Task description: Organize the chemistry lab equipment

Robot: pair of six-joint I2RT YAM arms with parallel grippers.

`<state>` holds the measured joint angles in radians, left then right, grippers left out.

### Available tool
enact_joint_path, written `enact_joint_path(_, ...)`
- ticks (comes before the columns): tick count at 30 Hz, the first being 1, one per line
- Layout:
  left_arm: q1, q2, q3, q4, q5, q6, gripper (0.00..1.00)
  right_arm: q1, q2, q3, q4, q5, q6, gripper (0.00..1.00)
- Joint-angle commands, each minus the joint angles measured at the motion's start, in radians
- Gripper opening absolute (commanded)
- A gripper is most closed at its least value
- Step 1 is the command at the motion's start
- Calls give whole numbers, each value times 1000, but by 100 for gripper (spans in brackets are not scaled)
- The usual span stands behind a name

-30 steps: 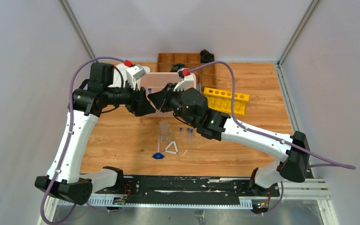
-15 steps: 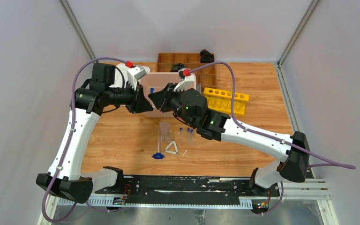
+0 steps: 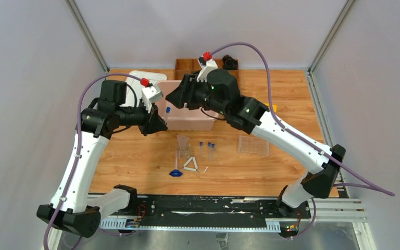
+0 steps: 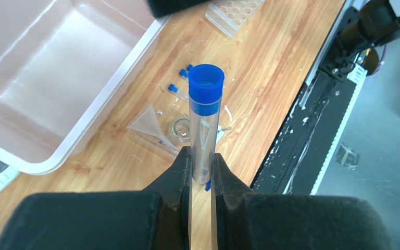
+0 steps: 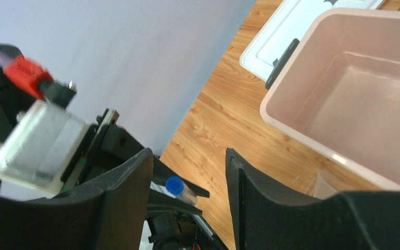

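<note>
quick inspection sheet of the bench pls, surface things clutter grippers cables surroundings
surface: wooden table, no spill seen
job's things: one blue-capped tube held by the left gripper; other tubes, glass funnel, white triangle and blue piece loose on the wood; clear tube rack right of them
clutter: pink bin, empty where visible; white lid behind it; wooden tray at the far edge
grippers: left shut on the tube; right gripper open, empty
cables: purple cables looped along both arms
surroundings: grey walls; nothing else seen
</note>
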<state>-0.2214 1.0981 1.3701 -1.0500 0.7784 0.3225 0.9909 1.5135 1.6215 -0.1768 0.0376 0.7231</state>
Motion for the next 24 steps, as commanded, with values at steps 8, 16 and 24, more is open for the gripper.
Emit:
enact_joint_path(8,-6,-54,-51,8,-2,154,0,-43,107,209,-302,-366,-91,58)
enact_joint_path(16,-6,-88,-82,7,-11,176,0,-42,135,201,-322,-369,-85,54)
enact_joint_path(24,-16,-98,-103,7,-14,197,0,-42,182,228,-359,-383,-102,46)
